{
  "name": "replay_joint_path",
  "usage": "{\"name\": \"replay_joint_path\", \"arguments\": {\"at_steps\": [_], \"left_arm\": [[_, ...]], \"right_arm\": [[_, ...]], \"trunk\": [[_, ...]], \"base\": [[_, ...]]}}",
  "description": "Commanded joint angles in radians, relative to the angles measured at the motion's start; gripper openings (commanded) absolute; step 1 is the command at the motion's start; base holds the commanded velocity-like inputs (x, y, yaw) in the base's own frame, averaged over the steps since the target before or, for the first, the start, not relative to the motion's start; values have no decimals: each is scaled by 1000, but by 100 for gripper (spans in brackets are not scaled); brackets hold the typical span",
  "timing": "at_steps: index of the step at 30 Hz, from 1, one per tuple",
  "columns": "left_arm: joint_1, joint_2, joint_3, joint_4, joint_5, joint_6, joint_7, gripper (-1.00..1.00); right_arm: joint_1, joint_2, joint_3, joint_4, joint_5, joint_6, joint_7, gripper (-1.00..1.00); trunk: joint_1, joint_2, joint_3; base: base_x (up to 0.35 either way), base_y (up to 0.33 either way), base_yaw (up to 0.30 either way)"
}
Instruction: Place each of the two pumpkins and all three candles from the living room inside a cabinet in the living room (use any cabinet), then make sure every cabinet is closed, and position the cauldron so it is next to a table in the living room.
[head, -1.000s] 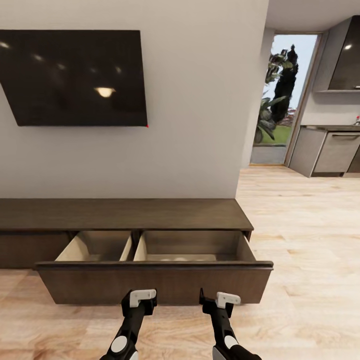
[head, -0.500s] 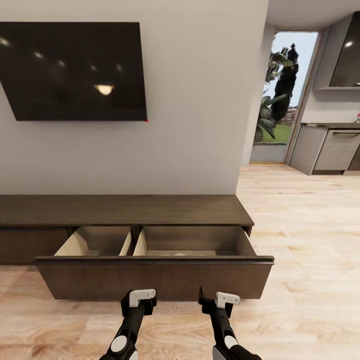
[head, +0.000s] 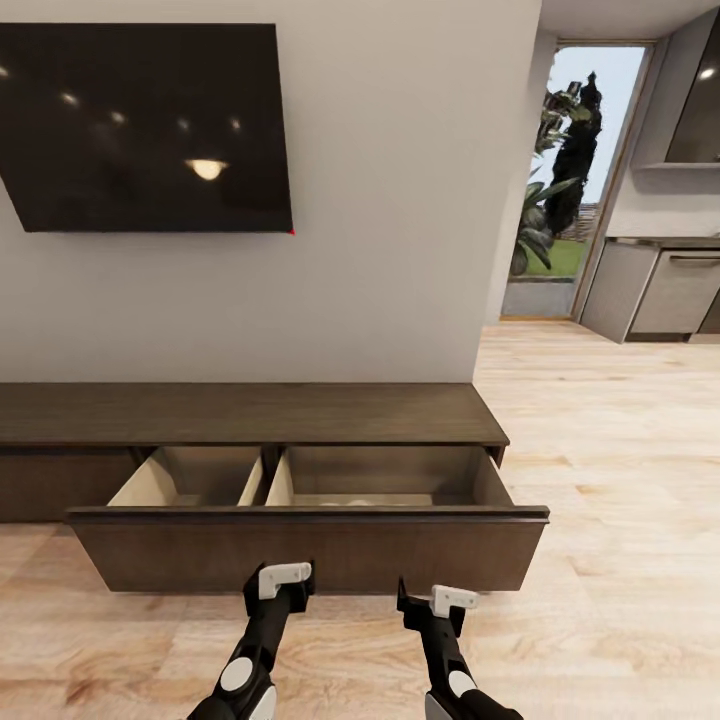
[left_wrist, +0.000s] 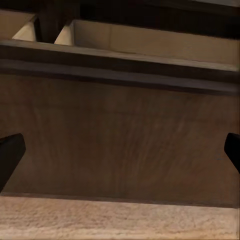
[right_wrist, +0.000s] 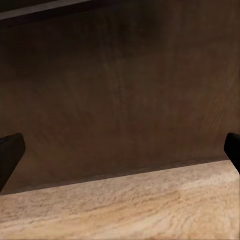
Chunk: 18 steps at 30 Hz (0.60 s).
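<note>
Television (head: 150, 125): black, mounted on the wall above the cabinet.
Cabinet (head: 250, 413): long, low, dark brown, against the wall; its drawer (head: 305, 550) pulled out, two compartments open; pale rounded shapes in the right one, too hidden to name.
Left gripper (head: 283, 578): low, just before the drawer front, fingers (left_wrist: 9, 152) spread wide, released.
Right gripper (head: 432, 600): beside it, near the same panel, fingers (right_wrist: 10, 152) likewise spread, grasping nothing.
Doorway (head: 565, 180): far right, greenery outside.

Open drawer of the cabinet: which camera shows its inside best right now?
The head view: it looks down into both compartments of the open drawer of the cabinet. The left wrist view catches the drawer's front panel and a strip of the inside above it; the right wrist view shows the front panel alone.
</note>
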Motion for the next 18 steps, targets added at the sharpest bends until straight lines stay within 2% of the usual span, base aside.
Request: {"name": "replay_joint_path", "arguments": {"at_steps": [1,18], "left_arm": [[-1,0,-4,3,12,-4,5,100],[-2,-2,-7,70,11,-11,9,100]], "right_arm": [[-1,0,9,0,-5,-3,-8,100],[-1,0,8,1,-10,13,-8,100]], "trunk": [[0,0,-1],[0,0,-1]], "base": [[20,0,0],[96,0,0]]}}
